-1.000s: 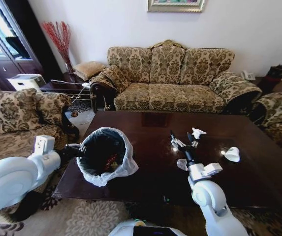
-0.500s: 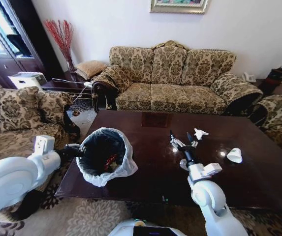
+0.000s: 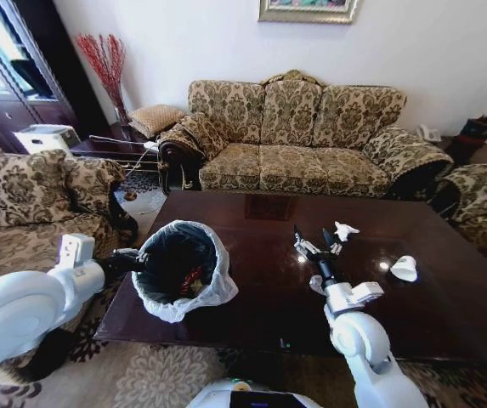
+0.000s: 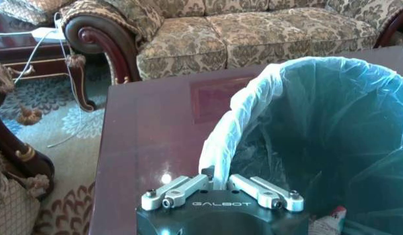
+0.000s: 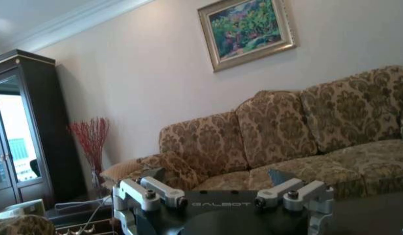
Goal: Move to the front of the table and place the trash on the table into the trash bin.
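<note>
Meanwhile the left tool point(image 4: 220, 188) is clamped on the rim of the trash bin point(image 3: 178, 265), which stands on the tabletop point(image 3: 251, 289) at its left end; the right tool point(image 3: 313, 236), fingers spread and empty, hovers over the middle, near white tissues point(image 3: 404, 268).

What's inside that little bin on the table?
The trash bin holds a translucent bag liner, with some red and white litter low inside. Anything deeper stays hidden by the liner's folds and shadow.
</note>
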{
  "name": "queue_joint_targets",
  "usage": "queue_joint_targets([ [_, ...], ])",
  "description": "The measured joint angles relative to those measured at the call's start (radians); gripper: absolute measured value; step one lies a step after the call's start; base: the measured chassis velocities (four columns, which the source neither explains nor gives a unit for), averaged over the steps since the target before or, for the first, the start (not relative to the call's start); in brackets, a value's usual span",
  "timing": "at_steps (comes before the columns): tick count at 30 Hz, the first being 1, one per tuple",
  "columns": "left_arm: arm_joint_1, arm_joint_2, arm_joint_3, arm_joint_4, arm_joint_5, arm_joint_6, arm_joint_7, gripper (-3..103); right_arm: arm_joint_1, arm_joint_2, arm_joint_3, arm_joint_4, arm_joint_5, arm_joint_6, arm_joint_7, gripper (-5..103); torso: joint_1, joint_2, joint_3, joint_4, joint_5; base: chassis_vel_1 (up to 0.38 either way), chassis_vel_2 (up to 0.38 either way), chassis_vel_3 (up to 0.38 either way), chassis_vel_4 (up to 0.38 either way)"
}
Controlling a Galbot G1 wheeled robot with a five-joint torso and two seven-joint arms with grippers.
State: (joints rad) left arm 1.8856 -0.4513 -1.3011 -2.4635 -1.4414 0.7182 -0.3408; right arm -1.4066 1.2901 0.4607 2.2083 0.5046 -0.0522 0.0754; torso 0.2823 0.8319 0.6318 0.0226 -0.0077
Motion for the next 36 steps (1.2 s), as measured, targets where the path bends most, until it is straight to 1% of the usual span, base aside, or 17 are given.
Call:
queue_joint_targets([
  [25,0.0,0.0,0.0,0.0,0.0,0.0,0.0,0,0.0,0.0,0.0,0.0,0.0,0.0,-0.001,100,0.0,0.0,0.0,0.0001,-0.0001,0.0,0.0,0.0,0.0],
  [26,0.0,0.0,0.0,0.0,0.0,0.0,0.0,0,0.002,-0.001,0.003,0.004,0.001,-0.026,-0.001,100,0.0,0.0,0.0,0.0001,0.0002,0.0,0.0,0.0,0.0],
  [27,0.0,0.0,0.0,0.0,0.0,0.0,0.0,0,0.002,-0.001,0.003,0.004,0.001,-0.026,-0.001,100,0.0,0.0,0.0,0.0001,0.0002,0.0,0.0,0.0,0.0],
  [28,0.0,0.0,0.0,0.0,0.0,0.0,0.0,0,0.021,-0.024,0.033,0.044,0.007,-0.136,0.009,100,0.0,0.0,0.0,-0.0002,0.0015,0.0,0.0,0.0,0.0],
  [29,0.0,0.0,0.0,0.0,0.0,0.0,0.0,0,0.048,-0.053,0.056,0.103,0.012,-0.192,0.021,100,0.0,0.0,0.0,0.0005,-0.0016,0.0,0.0,0.0,0.0],
  [30,0.0,0.0,0.0,0.0,0.0,0.0,0.0,0,0.057,-0.065,0.064,0.125,0.015,-0.217,0.024,100,0.0,0.0,0.0,0.0004,-0.0017,0.0,0.0,0.0,0.0],
  [31,0.0,0.0,0.0,0.0,0.0,0.0,0.0,0,0.057,-0.065,0.064,0.125,0.015,-0.217,0.024,100,0.0,0.0,0.0,0.0004,-0.0017,0.0,0.0,0.0,0.0],
  [32,0.0,0.0,0.0,0.0,0.0,0.0,0.0,0,0.06,-0.069,0.066,0.13,0.015,-0.228,0.026,100,0.0,0.0,0.0,-0.0002,-0.0008,0.0,0.0,0.0,0.0],
  [33,0.0,0.0,0.0,0.0,0.0,0.0,0.0,0,0.063,-0.072,0.068,0.135,0.015,-0.233,0.029,100,0.0,0.0,0.0,0.0,0.0003,0.0,0.0,0.0,0.0],
  [34,0.0,0.0,0.0,0.0,0.0,0.0,0.0,0,0.072,-0.082,0.073,0.15,0.015,-0.239,0.035,100,0.0,0.0,0.0,0.0002,0.0006,0.0,0.0,0.0,0.0],
  [35,0.0,0.0,0.0,0.0,0.0,0.0,0.0,0,0.072,-0.086,0.075,0.155,0.014,-0.242,0.035,100,0.0,0.0,0.0,-0.0001,-0.0002,0.0,0.0,0.0,0.0],
  [36,0.0,0.0,0.0,0.0,0.0,0.0,0.0,0,0.072,-0.086,0.075,0.155,0.014,-0.242,0.035,100,0.0,0.0,0.0,-0.0001,-0.0002,0.0,0.0,0.0,0.0],
])
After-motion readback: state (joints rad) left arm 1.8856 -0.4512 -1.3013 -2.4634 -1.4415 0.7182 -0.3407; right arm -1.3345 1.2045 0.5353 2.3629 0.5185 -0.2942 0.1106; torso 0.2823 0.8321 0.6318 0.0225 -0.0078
